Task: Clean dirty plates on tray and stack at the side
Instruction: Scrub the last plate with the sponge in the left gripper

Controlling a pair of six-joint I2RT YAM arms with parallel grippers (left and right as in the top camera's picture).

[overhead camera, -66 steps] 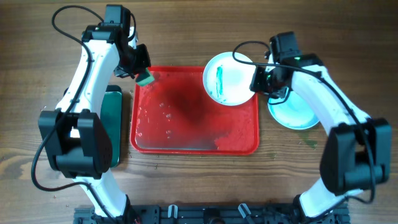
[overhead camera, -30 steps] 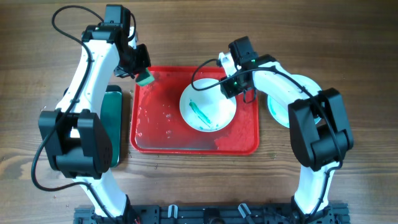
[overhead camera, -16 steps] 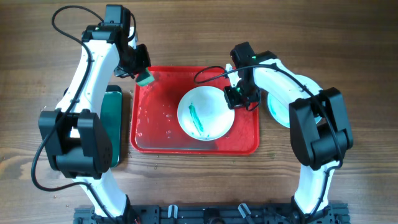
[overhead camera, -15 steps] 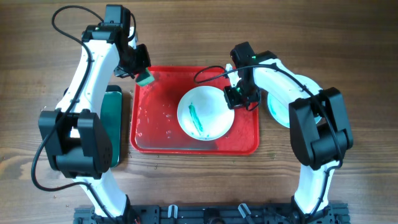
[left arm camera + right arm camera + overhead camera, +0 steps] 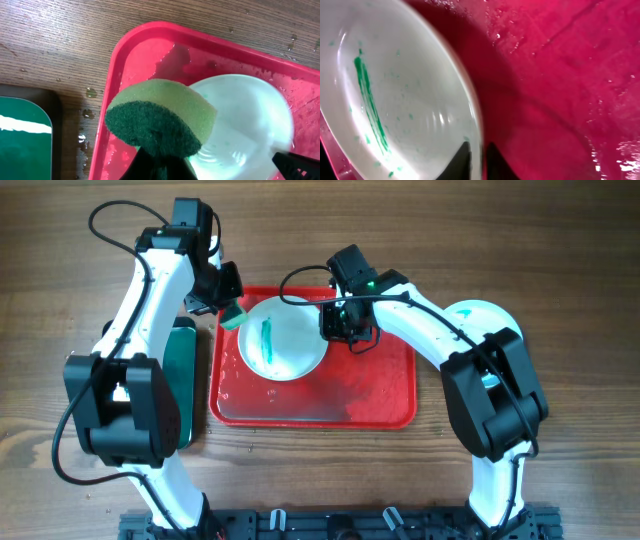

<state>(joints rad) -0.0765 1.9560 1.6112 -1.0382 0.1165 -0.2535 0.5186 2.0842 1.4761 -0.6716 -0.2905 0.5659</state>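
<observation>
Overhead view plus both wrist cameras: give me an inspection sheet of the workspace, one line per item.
Surface: wooden table, water drops beside the tray corner.
Job's things: red tray wet; smeared plate within it, one green streak; second plate on the table right of the tray, partly hidden.
Clutter: black tray with green inside, left of the red tray.
End effectors: left end effector shut on green sponge; right end effector slightly open around the smeared plate's rim.
Cables: black cable loops near each wrist.
Surroundings: black rail at the near edge; otherwise nothing seen.
</observation>
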